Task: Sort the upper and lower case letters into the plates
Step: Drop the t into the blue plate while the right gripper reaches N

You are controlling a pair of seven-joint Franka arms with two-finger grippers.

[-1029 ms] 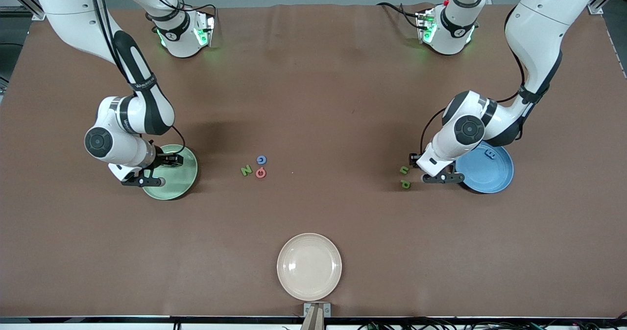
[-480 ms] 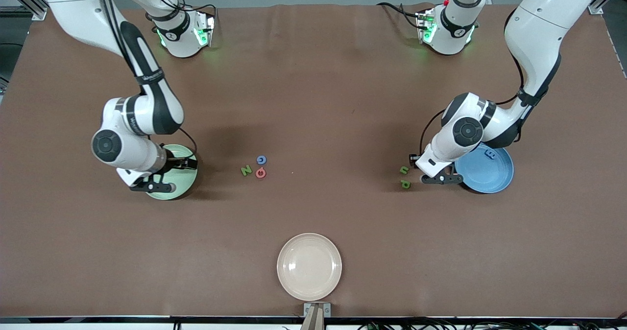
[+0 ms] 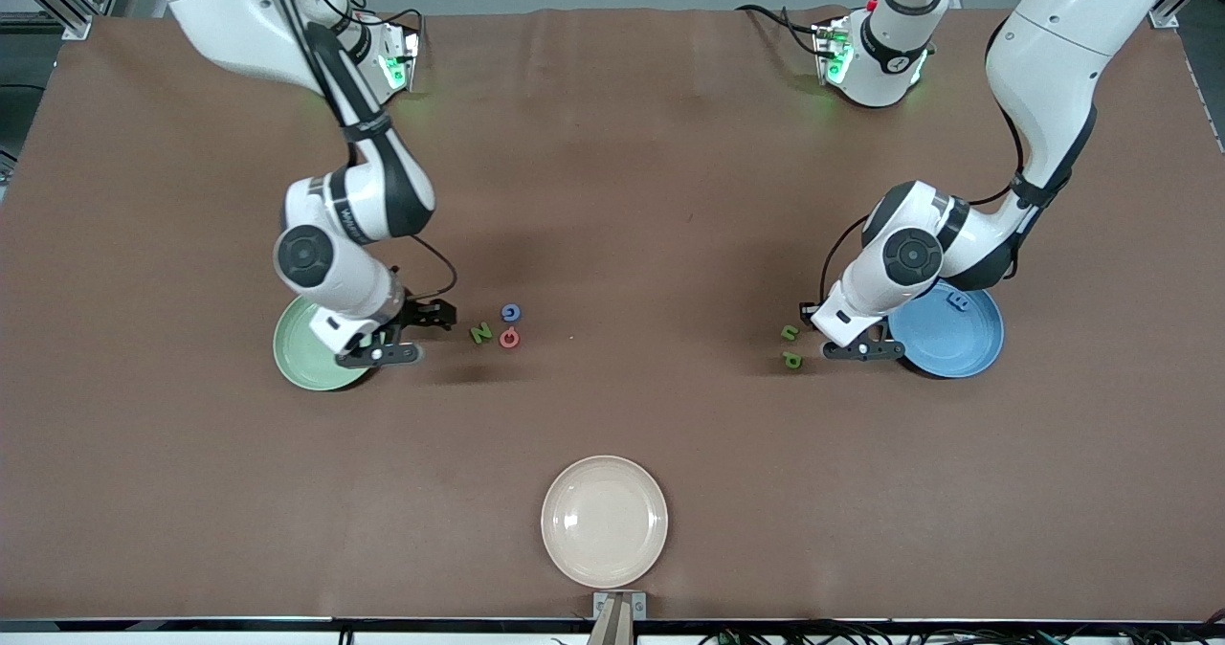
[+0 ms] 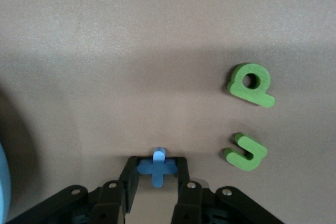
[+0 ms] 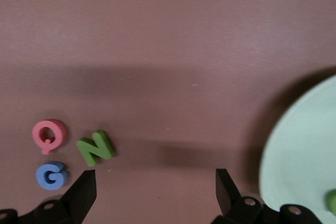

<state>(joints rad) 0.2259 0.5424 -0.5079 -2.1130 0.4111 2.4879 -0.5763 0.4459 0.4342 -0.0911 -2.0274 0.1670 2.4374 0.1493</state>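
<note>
Now pinched flat-sided in the left gripper: blue plus, light and stiff beside the blue plate; right gripper spread empty near the green N.

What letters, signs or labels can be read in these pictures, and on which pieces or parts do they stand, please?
"N": the green letter itself.
"G": the blue letter beside it.
"Q": the pinkish red letter, as its tail suggests.
"p": the green letter.
"+": the blue plus between the left gripper fingers.
Green hooked letter: ambiguous.
Arm lettering: too small.
</note>
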